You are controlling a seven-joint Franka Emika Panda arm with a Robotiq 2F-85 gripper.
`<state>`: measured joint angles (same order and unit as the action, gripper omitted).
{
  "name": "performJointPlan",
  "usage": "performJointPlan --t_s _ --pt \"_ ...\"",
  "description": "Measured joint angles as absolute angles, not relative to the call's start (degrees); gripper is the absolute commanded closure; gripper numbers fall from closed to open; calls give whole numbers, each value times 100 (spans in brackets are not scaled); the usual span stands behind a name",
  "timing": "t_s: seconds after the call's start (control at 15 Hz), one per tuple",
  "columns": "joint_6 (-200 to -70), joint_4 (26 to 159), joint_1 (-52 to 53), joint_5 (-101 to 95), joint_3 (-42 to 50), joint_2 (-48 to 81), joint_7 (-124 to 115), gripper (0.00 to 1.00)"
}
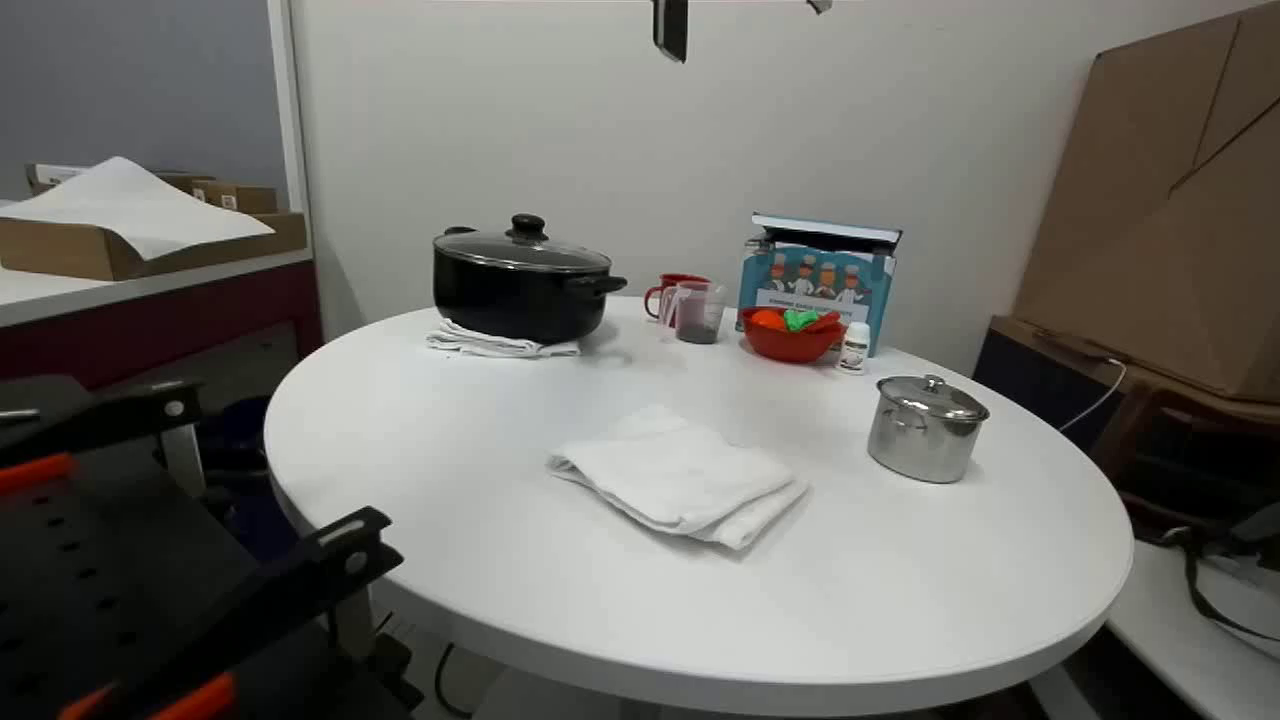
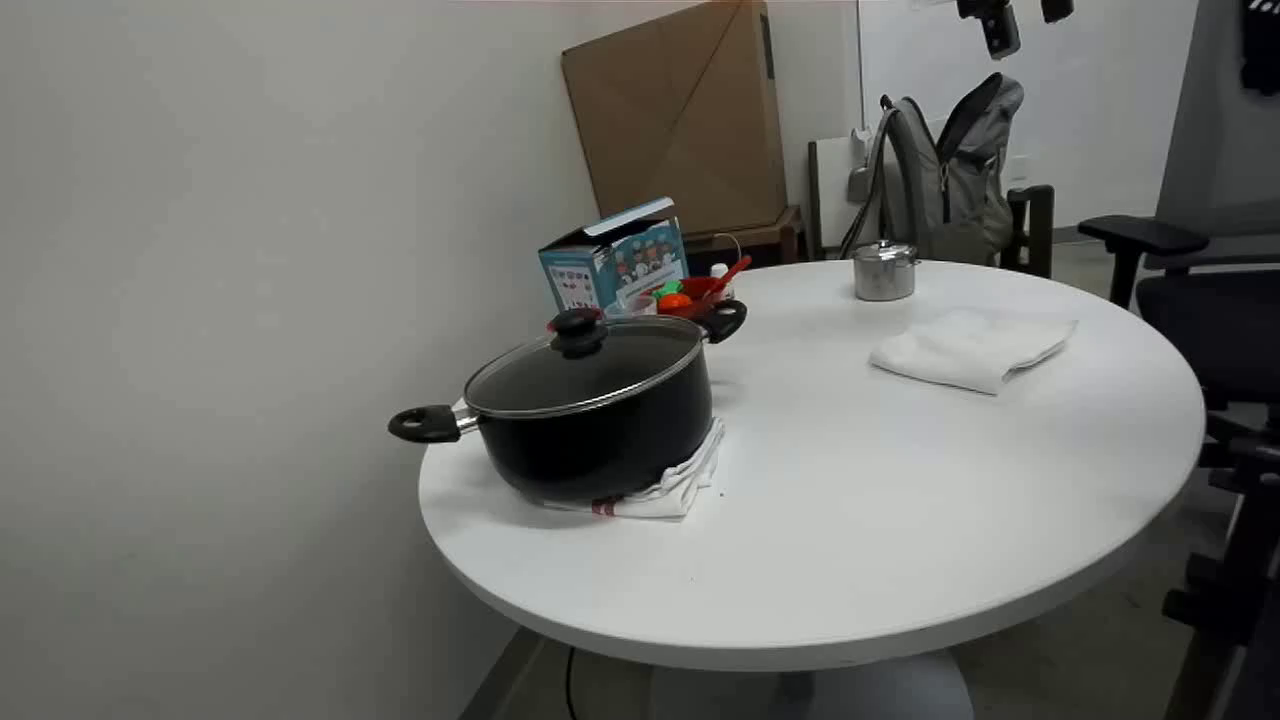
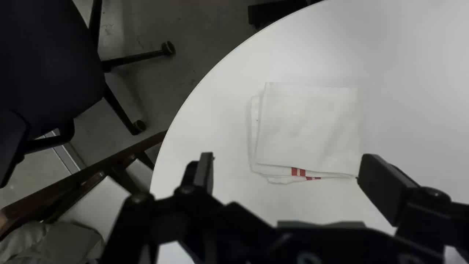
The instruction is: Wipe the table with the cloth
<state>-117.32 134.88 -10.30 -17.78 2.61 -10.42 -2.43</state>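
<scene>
A white folded cloth lies flat on the round white table (image 1: 430,480). The cloth shows in both exterior views (image 1: 675,475) (image 2: 970,345) and in the wrist view (image 3: 307,124), where red stripes show on its near edge. My gripper (image 3: 287,161) is open and empty, with its two fingers wide apart. It is high above the table, and the cloth lies below and beyond the fingers in the wrist view. In both exterior views only the fingertips (image 1: 745,18) (image 2: 1028,24) show at the top edge.
A black lidded pot (image 1: 520,285) stands on another folded white cloth (image 2: 685,485). A steel pot (image 1: 928,430), red bowl (image 1: 790,343), small white bottle (image 1: 854,348), clear measuring cup (image 1: 698,312), red mug (image 1: 683,283) and blue box (image 1: 818,275) stand around the table. An office chair (image 3: 47,62) is beyond the edge.
</scene>
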Motion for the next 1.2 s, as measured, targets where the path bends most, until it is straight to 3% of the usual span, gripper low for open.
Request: performJointPlan --t_s 0.27,0.53,0.87,1.2 --pt "-11852 13521 -995 -1740 309 -1044 -243 0" --pt "-12940 13951 -1003 -1654 506 -937 -347 0" --pt "-14575 14501 -1027 -1704 675 -132 -342 0" --pt "-15136 14327 -907 -1662 665 872 -209 0"
